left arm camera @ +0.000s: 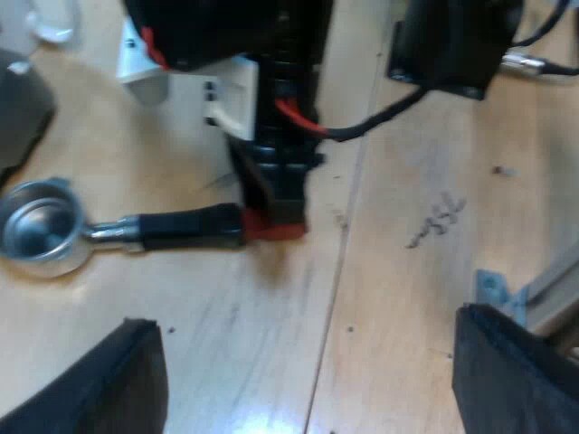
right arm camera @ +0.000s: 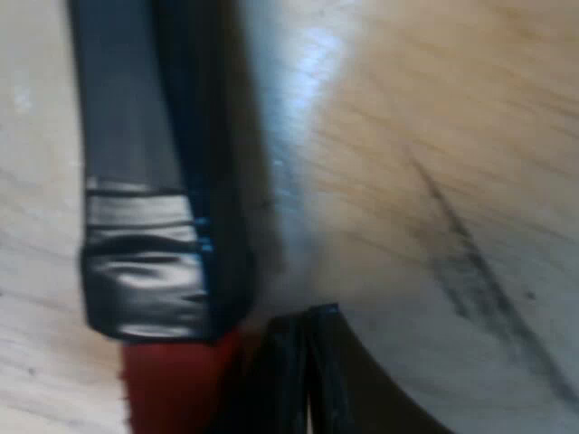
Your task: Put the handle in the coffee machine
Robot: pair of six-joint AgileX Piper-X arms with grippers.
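Over the pale wooden tabletop (left arm camera: 398,298), the left claw (left arm camera: 312,393) hovers with its fingers spread wide apart. The metal holder with a dark, red-ended handle (left arm camera: 181,226) lies flat beyond it, the right claw (left arm camera: 276,203) upright at its red end, grip impossible to tell. Bare wood lies between.

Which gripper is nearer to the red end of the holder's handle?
Right. The right gripper is at the handle's red end; the left gripper is open and well apart from it.
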